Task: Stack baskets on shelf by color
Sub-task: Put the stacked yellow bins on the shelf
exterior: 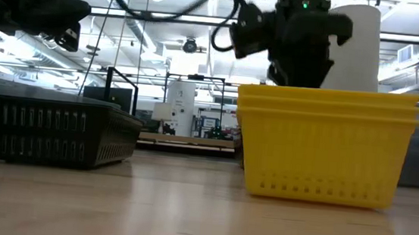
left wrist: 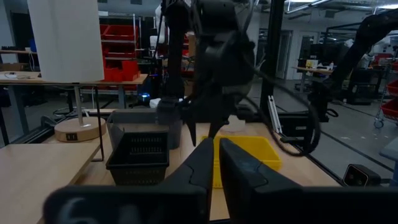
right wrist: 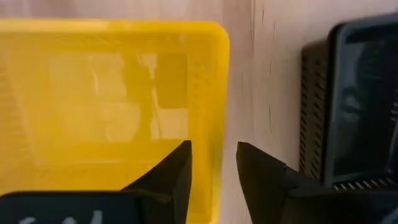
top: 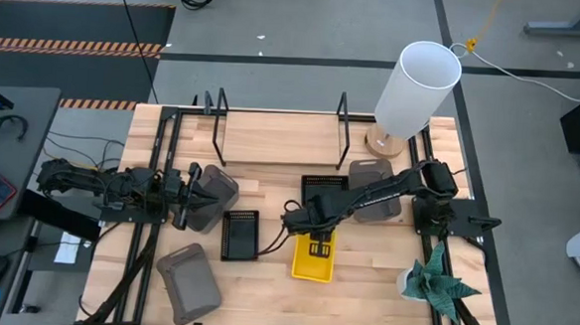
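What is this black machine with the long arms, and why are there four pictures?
It is a robot with two arms, and each ends in two-finger jaws for picking things up. One picture looks down from above, one looks along the table from its surface, and one comes from a camera on each wrist. On the table lie a stack of yellow baskets, black baskets and gray baskets, with an empty wooden shelf and a white lamp at the back. The right gripper hangs over the yellow stack, jaws open either side of its wall, gripping nothing. The left gripper waits at the left beside a gray basket, jaws close together.
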Action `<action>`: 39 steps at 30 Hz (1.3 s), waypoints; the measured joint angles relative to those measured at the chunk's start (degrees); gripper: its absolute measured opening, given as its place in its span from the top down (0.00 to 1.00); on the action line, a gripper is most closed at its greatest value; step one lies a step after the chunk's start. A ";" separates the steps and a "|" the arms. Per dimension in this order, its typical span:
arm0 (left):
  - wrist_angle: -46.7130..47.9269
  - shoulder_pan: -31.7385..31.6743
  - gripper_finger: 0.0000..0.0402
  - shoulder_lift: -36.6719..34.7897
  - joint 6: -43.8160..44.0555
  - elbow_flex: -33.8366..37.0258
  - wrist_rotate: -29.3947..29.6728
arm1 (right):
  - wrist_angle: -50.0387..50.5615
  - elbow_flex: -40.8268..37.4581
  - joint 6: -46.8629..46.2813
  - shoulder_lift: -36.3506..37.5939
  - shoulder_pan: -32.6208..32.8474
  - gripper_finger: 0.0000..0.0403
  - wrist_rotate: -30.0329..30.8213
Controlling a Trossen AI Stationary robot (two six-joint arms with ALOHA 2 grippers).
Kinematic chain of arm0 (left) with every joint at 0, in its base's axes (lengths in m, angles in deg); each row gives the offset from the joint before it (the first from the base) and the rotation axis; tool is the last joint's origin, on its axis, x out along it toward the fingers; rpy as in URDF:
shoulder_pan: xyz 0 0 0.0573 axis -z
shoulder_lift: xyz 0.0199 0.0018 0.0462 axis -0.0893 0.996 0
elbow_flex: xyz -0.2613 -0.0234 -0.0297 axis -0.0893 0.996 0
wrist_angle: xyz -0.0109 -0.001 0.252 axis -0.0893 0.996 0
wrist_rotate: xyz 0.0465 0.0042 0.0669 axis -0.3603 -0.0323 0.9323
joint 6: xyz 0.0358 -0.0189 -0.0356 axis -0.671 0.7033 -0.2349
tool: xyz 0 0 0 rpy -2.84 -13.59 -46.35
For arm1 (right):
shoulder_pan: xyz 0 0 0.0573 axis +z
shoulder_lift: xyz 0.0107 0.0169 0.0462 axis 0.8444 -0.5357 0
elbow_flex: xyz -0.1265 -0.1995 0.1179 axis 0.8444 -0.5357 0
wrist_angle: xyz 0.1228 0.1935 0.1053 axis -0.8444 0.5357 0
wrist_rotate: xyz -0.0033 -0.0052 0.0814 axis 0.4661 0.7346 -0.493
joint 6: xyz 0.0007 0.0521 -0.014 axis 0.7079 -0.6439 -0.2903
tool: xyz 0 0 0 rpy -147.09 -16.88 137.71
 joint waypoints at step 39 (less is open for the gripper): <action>0.34 0.00 0.92 0.00 0.00 0.00 0.02 | -15.45 5.73 -10.49 -2.42 16.53 0.51 2.73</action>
